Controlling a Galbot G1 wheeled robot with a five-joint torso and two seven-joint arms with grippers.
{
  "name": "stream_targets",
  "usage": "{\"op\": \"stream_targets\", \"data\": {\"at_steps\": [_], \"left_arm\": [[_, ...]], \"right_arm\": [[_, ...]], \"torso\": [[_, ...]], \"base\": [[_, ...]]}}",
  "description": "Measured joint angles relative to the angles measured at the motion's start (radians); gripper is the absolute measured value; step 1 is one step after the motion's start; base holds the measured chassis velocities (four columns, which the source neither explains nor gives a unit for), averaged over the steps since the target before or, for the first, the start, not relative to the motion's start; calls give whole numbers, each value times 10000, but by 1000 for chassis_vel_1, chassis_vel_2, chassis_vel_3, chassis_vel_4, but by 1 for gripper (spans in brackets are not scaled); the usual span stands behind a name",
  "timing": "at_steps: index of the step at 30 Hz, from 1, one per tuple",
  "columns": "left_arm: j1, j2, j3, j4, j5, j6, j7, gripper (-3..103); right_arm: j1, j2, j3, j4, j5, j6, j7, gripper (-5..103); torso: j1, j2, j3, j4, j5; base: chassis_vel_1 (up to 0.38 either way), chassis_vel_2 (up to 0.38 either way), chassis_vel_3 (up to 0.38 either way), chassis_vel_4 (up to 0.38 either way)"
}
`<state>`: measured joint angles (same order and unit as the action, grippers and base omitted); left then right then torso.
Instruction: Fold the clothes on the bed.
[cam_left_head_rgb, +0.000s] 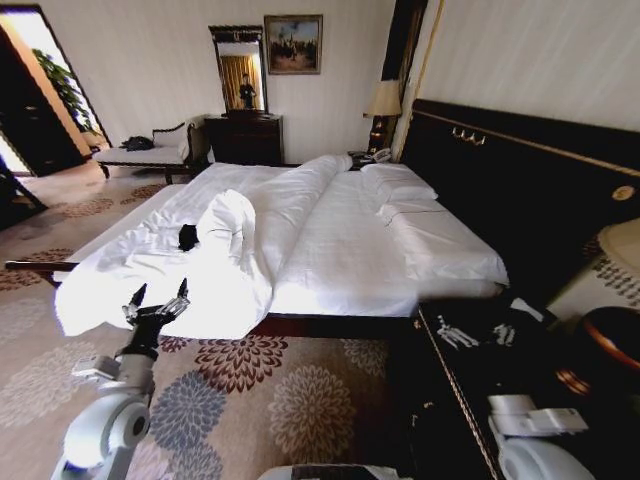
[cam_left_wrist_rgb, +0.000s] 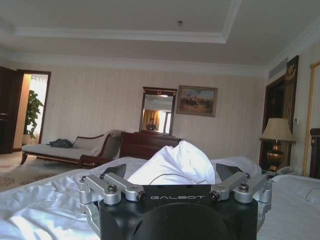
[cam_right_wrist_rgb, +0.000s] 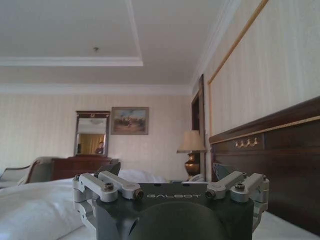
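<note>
The bed (cam_left_head_rgb: 350, 240) lies ahead with its white duvet (cam_left_head_rgb: 225, 245) bunched into a tall fold on the near left side. A small black patch of the clothes (cam_left_head_rgb: 187, 237) shows in the duvet folds; the rest is hidden. My left gripper (cam_left_head_rgb: 158, 298) hovers open just off the bed's near edge, short of the black patch, with nothing between its fingers. In the left wrist view the left gripper (cam_left_wrist_rgb: 175, 172) faces the raised duvet fold (cam_left_wrist_rgb: 175, 162). My right gripper (cam_right_wrist_rgb: 167, 170) is open and empty beside the dark headboard (cam_right_wrist_rgb: 280, 165), low over the dark nightstand (cam_left_head_rgb: 470, 380).
White pillows (cam_left_head_rgb: 400, 185) lie against the headboard. A lamp (cam_left_head_rgb: 385, 100) stands at the bed's far corner. A dresser with mirror (cam_left_head_rgb: 243, 135) and a chaise bench (cam_left_head_rgb: 150, 150) line the far wall. Patterned carpet (cam_left_head_rgb: 260, 400) spreads in front of the bed.
</note>
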<state>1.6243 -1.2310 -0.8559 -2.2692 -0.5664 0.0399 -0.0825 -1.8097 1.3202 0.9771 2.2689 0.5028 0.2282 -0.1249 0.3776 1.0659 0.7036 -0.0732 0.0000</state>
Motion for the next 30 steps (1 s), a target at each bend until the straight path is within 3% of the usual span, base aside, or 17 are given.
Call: {"op": "stream_targets", "data": {"at_steps": [7,20,30], "left_arm": [[114,-19,191,-95,197,-22,15,100],[466,39,643,-953,-813,516,-66,100],[549,-200,879,-884,-225,374,-65,100]], "right_arm": [[88,-228,373,-151,169,-87,232,100],[-194,-575,-13,112,463,-203,435,100],[-348,-481,-162,221,157,-146,283,100]], "torso": [[0,1,0,-1,0],[0,0,0,-1,0],[0,0,0,0,-1]], "base": [[-91,86,97,-96],[-108,97,94,-102],[-109,124,107,-113]]}}
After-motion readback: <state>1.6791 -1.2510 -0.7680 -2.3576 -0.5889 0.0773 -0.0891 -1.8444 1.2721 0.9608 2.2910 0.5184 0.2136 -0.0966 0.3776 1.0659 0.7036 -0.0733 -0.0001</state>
